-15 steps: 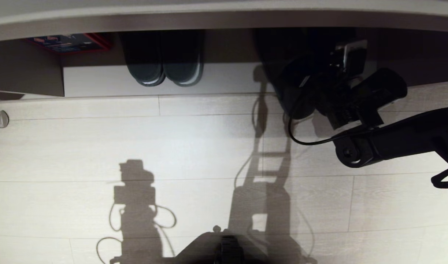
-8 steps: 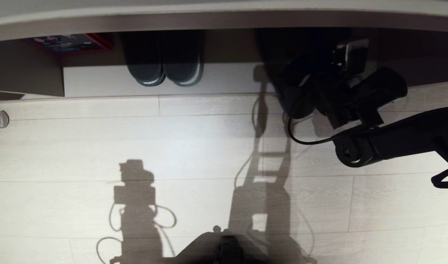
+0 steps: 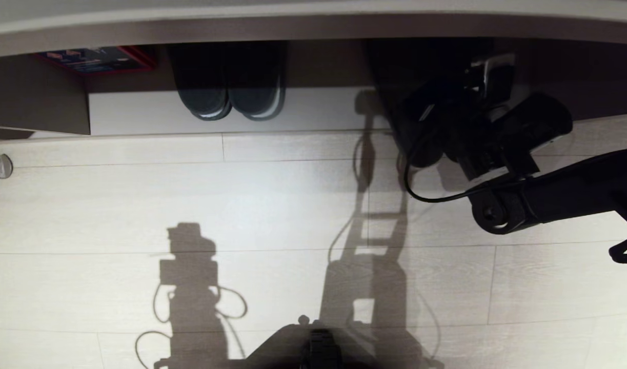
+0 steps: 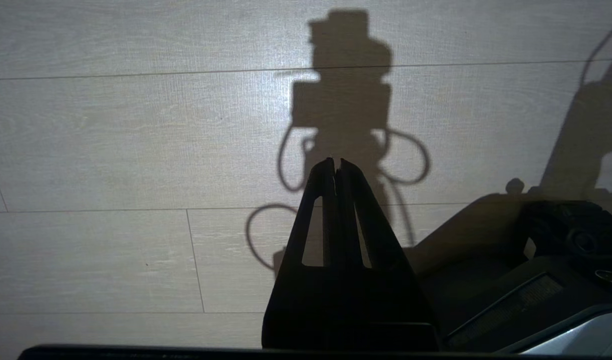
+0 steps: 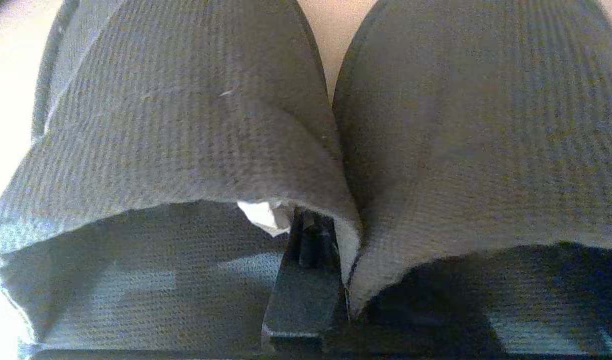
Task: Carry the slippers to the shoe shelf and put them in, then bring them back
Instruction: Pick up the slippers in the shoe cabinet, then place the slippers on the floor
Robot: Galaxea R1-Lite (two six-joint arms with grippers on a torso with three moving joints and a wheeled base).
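Black white-soled pair (image 3: 230,97) and a red-edged box (image 3: 95,59) sit left in the shoe shelf (image 3: 303,110), while my right gripper (image 5: 318,240), wrist blocking the head view, pinches shut on the slippers (image 5: 185,125) at the shelf's dark right end; left gripper (image 4: 336,167) closed over floor (image 4: 110,150).

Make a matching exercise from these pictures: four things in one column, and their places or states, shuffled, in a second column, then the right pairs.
Things:
1. right gripper
2. left gripper
3. black pair with white-edged soles
4. red-edged box

Places or states:
A. in the shelf's left end, by the side panel
B. shut, empty, above bare floor
C. toes poking out of the shelf, left of the right arm
D. shut on the inner edges of the grey slippers

Pairs: 1-D, 2-B, 3-C, 4-A
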